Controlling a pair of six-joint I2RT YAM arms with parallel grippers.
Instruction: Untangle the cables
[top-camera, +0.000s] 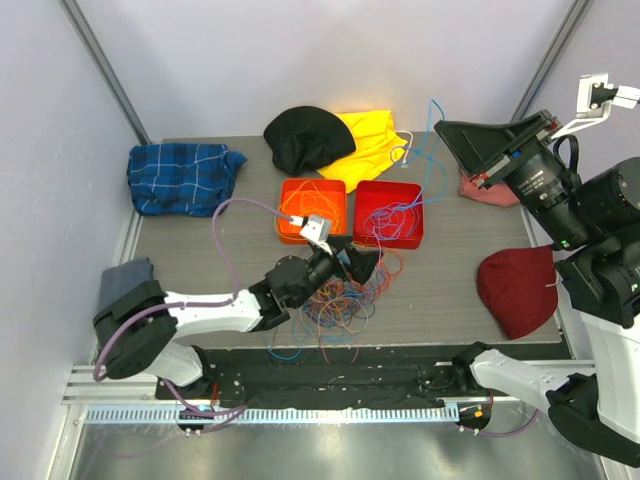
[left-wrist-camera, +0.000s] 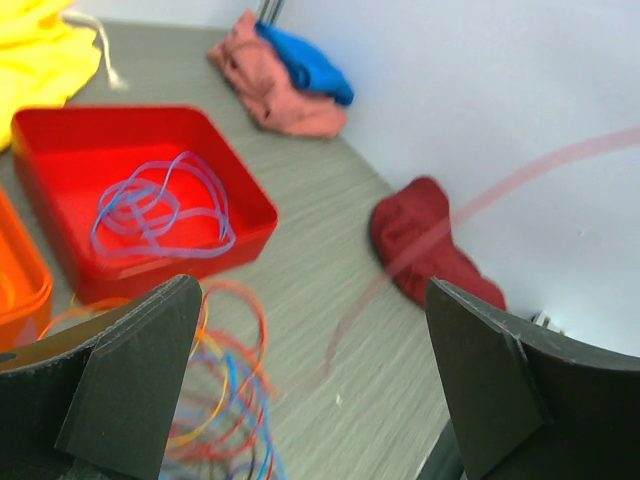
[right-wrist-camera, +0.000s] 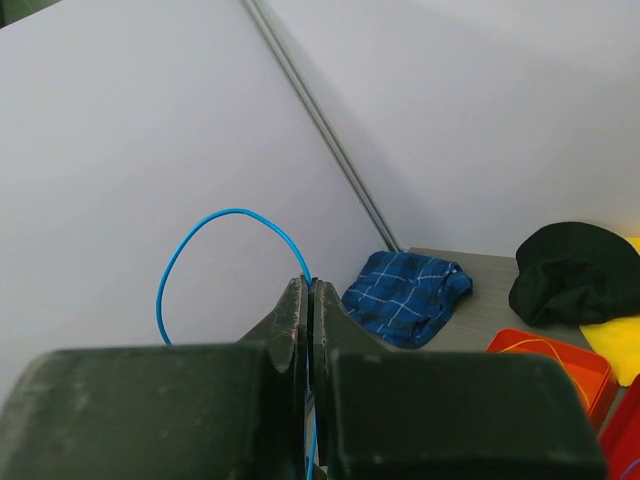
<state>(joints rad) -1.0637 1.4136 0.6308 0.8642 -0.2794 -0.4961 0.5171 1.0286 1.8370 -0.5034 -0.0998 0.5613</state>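
Observation:
A tangle of red, blue, orange and yellow cables (top-camera: 335, 300) lies on the table in front of the two bins. My left gripper (top-camera: 357, 263) is open high above the tangle's far edge. In the left wrist view the fingers (left-wrist-camera: 130, 380) stand wide apart, the tangle (left-wrist-camera: 215, 400) lies at the lower left, and a blurred reddish strand (left-wrist-camera: 450, 215) crosses between them. My right gripper (top-camera: 447, 128) is raised high at the back right, shut on a thin blue cable (top-camera: 432, 150) that hangs down towards the red bin. In the right wrist view the gripper (right-wrist-camera: 310, 290) pinches that blue cable (right-wrist-camera: 215, 215), which loops above it.
An orange bin (top-camera: 300, 190) and a red bin (top-camera: 415, 190) holding coiled cables stand mid-table. Cloths lie around: blue plaid (top-camera: 185, 175) at the left, black (top-camera: 305, 138) and yellow (top-camera: 372, 145) at the back, pink (top-camera: 488, 192) and dark red (top-camera: 520, 290) at the right.

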